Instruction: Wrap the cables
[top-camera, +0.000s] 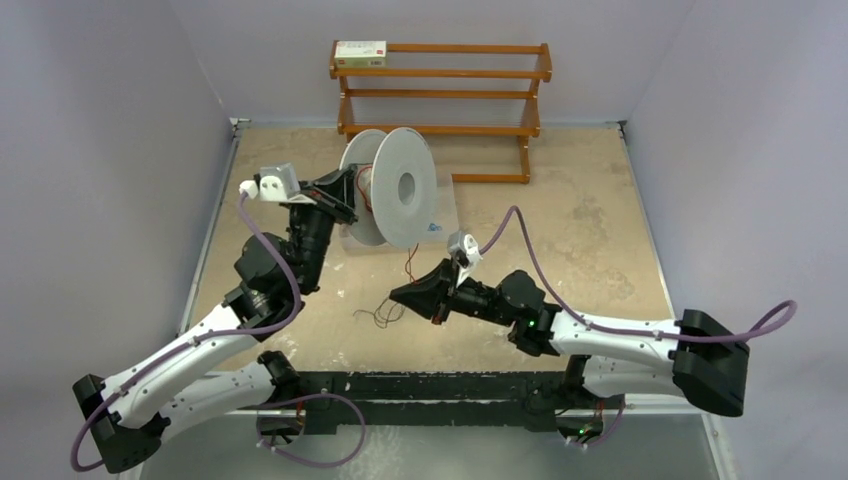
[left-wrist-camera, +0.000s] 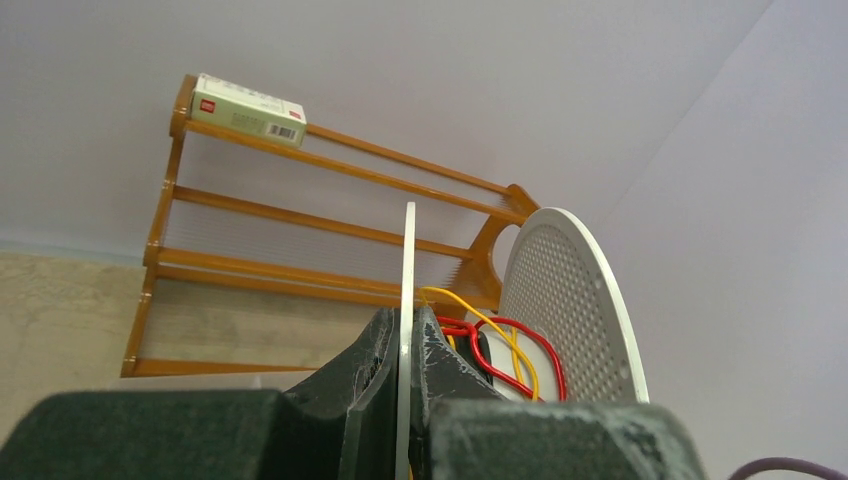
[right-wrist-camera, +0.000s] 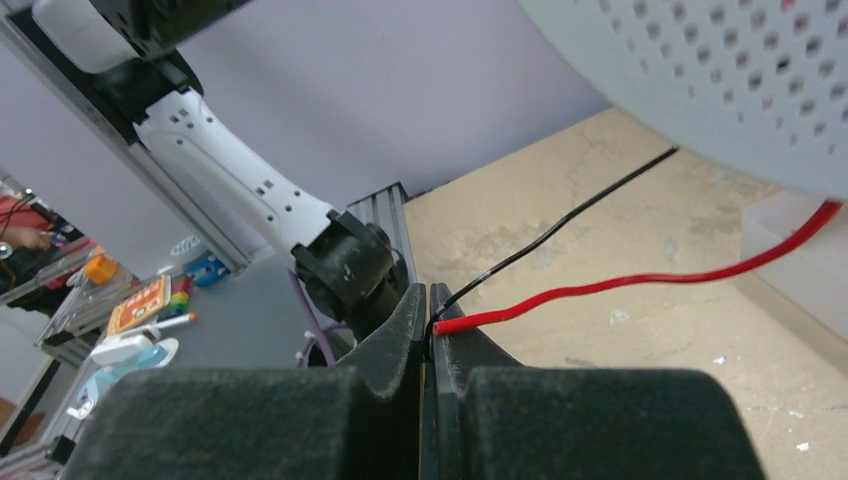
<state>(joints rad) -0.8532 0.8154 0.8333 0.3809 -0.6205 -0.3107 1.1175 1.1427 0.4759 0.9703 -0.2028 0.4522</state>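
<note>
Left gripper (left-wrist-camera: 403, 335) clamps the thin flange of the spool (left-wrist-camera: 570, 300), some red and yellow cables (left-wrist-camera: 470, 335) already looped round its core; right gripper (right-wrist-camera: 428, 310) pinches red and black strands; from above, slack trails onto the table (top-camera: 560, 230), so winding looks only partly done.

left fingers (left-wrist-camera: 372, 365) clamp spool flange (left-wrist-camera: 408, 260) | red, orange cables (left-wrist-camera: 500, 350) behind it | box (left-wrist-camera: 248, 110) on rack (left-wrist-camera: 300, 215)
</note>
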